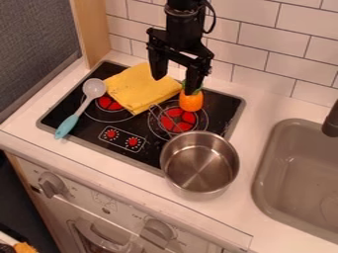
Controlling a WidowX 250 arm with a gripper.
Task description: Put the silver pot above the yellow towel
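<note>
Over the rear part of the black stovetop [223, 112], the arm [184, 22] extends down from the top edge of the view and carries the hand [175, 84] with its fingertips directed downward. The hand is set wide, its two fingers well apart. In the view, one finger overlaps the yellow towel [142, 89]; the tip of the other meets the green top of an orange item [191, 102]. Contact at either point cannot be determined. The silver pot [200, 168] is upright, located at the front corner of the stovetop on the sink side, and overlaps both the stovetop edge and the white desk [256, 129] in the view. Its opening faces up, and its handle [158, 114] projects over the stovetop toward the towel. The towel lies folded on the rear portion of the stovetop, with the orange item just beside its corner. A spoon [84, 105] with a blue grip lies along the opposite side of the stovetop from the pot, its bowl end near the towel. A sink [294, 173] is set into the desk at the right of the view, with a dark faucet [331, 121] at its edge. White tiles [261, 34] cover the wall behind.
</note>
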